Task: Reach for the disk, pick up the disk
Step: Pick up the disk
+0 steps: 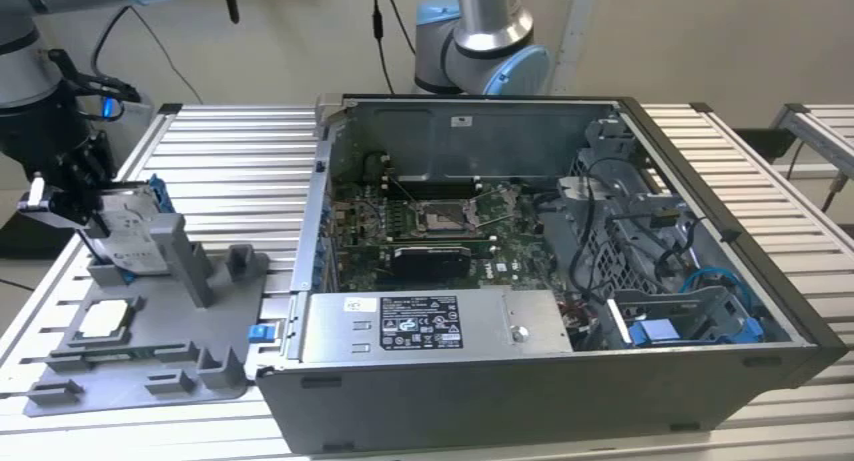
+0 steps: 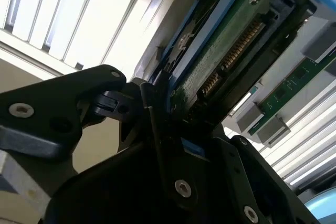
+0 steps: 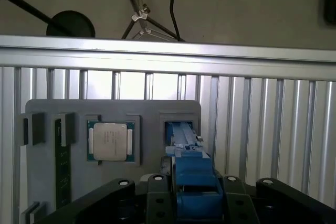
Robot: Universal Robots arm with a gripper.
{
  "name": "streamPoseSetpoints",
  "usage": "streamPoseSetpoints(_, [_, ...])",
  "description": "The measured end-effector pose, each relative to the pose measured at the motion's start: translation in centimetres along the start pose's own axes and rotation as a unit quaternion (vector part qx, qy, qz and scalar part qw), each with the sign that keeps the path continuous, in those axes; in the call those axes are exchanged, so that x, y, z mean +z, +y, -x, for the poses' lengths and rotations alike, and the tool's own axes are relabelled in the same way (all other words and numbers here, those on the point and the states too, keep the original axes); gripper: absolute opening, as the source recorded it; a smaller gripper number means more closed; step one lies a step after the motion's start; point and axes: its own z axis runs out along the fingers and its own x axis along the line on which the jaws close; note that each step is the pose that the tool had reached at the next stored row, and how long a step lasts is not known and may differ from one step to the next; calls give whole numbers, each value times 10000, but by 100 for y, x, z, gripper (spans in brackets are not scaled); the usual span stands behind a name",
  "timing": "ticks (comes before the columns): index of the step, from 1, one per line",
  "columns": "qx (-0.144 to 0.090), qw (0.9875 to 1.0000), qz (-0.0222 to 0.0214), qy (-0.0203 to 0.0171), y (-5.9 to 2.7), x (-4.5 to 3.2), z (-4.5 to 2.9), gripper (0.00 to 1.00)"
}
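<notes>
Over at the exterior view's left, the black claw (image 1: 91, 213) is clamped on the flat rectangular silver-grey disk (image 1: 130, 231) with its bright blue plastic bracket. In the first wrist view the fingers (image 3: 157, 198) press against either side of that bracket. The disk stands upright on edge at the far end of a grey plastic tray (image 1: 147, 376), which rests on the slatted metal bench (image 1: 227, 171). A small square silver processor chip (image 1: 104, 322) lies flat in the tray's near part. An open grey computer case (image 1: 534, 401) sits just beside the tray, to its right.
</notes>
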Motion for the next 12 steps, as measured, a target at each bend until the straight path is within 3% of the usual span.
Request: streamPoseSetpoints(12, [0,10000,0,3,1,-22,0,0])
